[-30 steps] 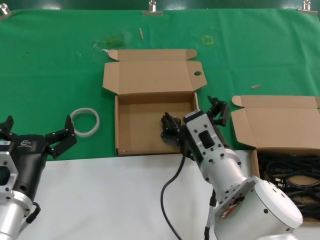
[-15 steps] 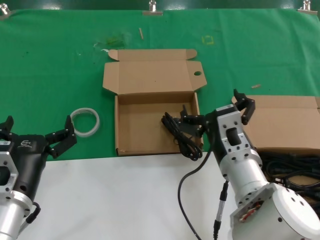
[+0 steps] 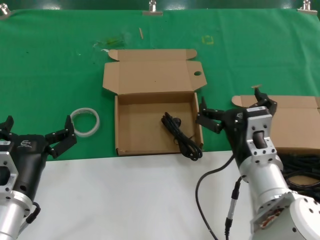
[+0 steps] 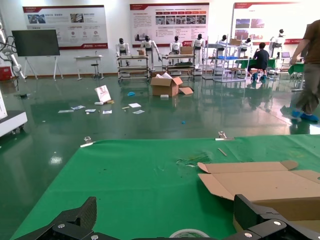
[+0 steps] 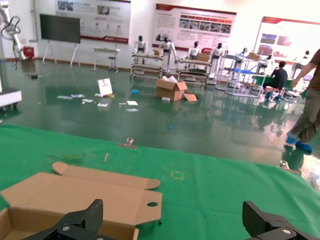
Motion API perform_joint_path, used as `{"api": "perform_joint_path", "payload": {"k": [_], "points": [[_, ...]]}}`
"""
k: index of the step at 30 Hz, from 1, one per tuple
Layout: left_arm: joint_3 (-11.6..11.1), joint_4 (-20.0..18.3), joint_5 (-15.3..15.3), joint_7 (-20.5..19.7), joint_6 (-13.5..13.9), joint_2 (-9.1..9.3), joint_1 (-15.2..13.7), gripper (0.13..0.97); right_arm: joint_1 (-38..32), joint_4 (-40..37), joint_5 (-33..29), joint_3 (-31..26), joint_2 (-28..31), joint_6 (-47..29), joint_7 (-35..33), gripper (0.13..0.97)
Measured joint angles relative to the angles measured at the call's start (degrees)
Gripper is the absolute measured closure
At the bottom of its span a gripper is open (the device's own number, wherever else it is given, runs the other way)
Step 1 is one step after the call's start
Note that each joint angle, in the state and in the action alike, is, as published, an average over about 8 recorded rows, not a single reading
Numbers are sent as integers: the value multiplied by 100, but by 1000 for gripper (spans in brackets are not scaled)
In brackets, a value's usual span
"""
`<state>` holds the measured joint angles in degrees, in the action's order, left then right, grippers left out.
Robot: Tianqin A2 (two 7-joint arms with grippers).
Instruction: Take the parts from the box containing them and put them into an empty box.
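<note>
The carton with the round-holed flap lies open at the table's middle. One black cord rests in its right half, reaching the front right corner. To the right my right gripper hovers open and empty, between that carton and the plain-lidded carton. Several black cords fill that plain-lidded carton, partly hidden by my right arm. In the right wrist view the open right gripper frames green cloth beside the holed flap. My left gripper is parked open at the left.
A white ring lies on the green cloth between my left gripper and the middle carton, and its edge shows in the left wrist view. White tabletop runs along the front. Small scraps lie at the back.
My right gripper let go of the cord in the holed-flap carton and swung right toward the plain-lidded one. The cord stayed in the carton. The left arm did not move.
</note>
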<state>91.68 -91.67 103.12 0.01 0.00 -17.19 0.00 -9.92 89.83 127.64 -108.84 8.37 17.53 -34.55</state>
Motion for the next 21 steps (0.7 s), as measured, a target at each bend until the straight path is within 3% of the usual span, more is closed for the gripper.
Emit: {"api": "perform_joint_path", "payload": {"k": [21], "points": [[0, 0, 1, -2, 0, 0, 0, 132, 610, 113, -1505, 1056, 0, -1077, 2122, 129]]}}
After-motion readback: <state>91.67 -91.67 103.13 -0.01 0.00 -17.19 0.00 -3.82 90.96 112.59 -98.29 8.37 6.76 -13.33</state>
